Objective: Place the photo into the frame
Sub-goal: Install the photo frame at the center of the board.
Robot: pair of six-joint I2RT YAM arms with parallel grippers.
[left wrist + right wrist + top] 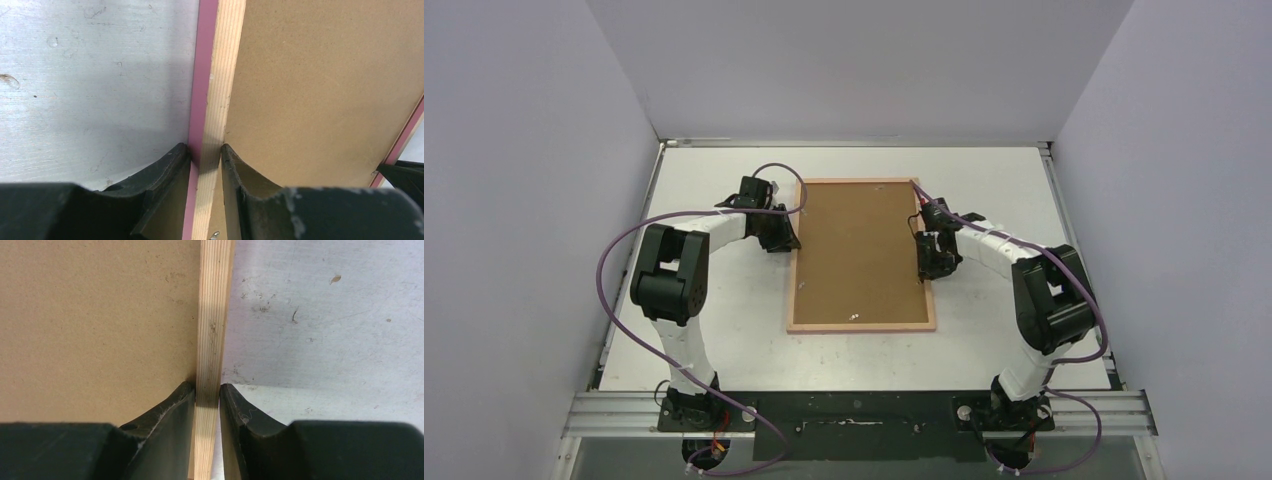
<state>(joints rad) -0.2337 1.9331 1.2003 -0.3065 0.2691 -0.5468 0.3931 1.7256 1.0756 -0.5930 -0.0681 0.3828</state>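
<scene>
On table (744,350), frame (861,326) around panel (859,250)

I've got the frame (861,326) lying back-up in the middle of the table (754,360), its long sides running from the table's near edge toward its far edge. It's thin and rectangular, light wood-coloured on top, with pink along its outer edge.

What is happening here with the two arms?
The frame lies back up on the table, with the brown backing panel sitting in it. The left gripper pinches the frame's left rail and the right gripper pinches its right rail. The photo is not in view.
</scene>
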